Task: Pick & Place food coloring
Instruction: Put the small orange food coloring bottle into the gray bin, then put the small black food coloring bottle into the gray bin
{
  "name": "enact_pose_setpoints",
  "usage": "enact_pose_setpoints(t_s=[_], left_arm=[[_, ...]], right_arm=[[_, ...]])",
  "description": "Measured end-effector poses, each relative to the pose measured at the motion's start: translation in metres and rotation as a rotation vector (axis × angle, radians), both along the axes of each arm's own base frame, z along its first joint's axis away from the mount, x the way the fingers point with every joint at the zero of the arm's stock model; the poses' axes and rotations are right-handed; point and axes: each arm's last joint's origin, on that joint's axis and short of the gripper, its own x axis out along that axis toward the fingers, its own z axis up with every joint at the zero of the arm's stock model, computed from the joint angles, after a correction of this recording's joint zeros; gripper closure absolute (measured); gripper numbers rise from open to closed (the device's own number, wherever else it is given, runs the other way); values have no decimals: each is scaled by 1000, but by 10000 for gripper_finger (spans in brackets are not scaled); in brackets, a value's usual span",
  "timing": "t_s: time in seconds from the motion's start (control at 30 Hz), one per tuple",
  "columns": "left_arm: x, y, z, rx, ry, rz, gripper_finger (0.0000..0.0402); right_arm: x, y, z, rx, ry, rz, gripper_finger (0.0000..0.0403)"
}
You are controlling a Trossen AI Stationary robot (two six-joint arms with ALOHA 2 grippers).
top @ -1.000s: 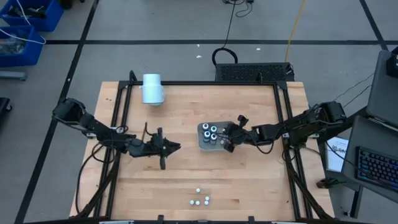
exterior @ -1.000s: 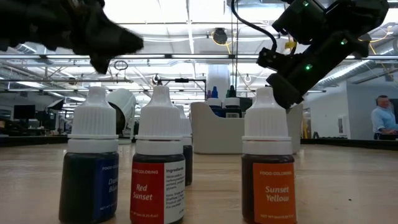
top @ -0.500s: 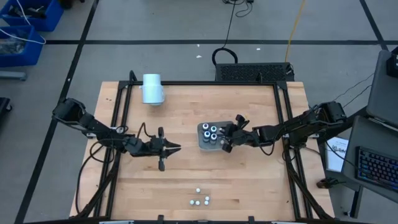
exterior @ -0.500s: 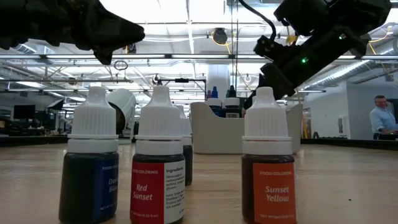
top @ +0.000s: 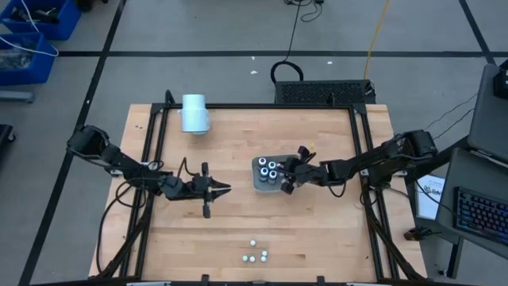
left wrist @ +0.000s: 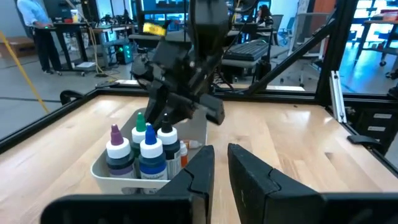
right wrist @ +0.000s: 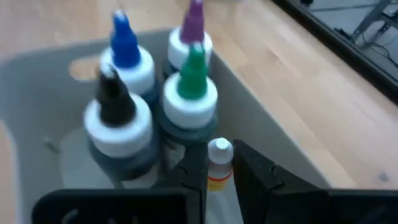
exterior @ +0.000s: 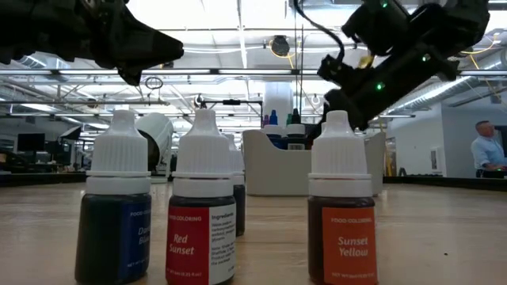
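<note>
Food coloring: one small white-capped bottle (right wrist: 219, 163) stood gripped between the narrowly closed fingers of the right gripper (top: 288, 176), inside the grey tray (top: 259, 185). Just beyond the fingertips four larger bottles (right wrist: 151, 93) with black, blue, green and purple tips crowded the tray. The left gripper (top: 225, 188), nearly closed and empty, waited well apart. Farther off, five white-capped bottles (top: 254, 254) stood near the table's (top: 317, 238) front edge; a pale blue cylinder (top: 194, 113) lay farthest.
</note>
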Motion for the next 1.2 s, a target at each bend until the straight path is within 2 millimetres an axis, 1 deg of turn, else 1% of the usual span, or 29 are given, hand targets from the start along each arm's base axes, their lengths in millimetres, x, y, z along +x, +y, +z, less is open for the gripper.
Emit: enact_pose_setpoints(t_s=[0.13, 0.23, 0.37, 0.47, 0.67, 0.8, 0.9, 1.03, 1.1, 1.2], left_arm=[[0, 0, 0, 0, 0, 0, 350], [0, 0, 0, -1, -1, 1, 350], [0, 0, 0, -2, -1, 1, 350], [0, 0, 0, -1, -1, 1, 350], [0, 0, 1, -11, -7, 5, 350], [0, 0, 1, -40, -10, 8, 350], [0, 0, 0, -60, -7, -1, 350], [-1, -2, 0, -72, -6, -12, 350], [-1, -2, 0, -72, -8, -12, 350], [-1, -2, 0, -54, 0, -11, 350]], right_arm=[[-1, -6, -11, 9, 2, -31, 358], [-6, -10, -20, -12, -3, -81, 358], [-12, -12, -28, -6, -29, -84, 355], [-12, -11, -28, 5, -45, -65, 340], [-12, -15, -22, 6, -77, -73, 291], [-13, -15, -15, -28, -80, -51, 264], [-16, -13, -1, -45, -116, -33, 253], [-30, -9, 24, -53, -145, -5, 248], [-39, -5, 38, -50, -172, 15, 248], [-53, 3, 54, -51, -188, 61, 251]])
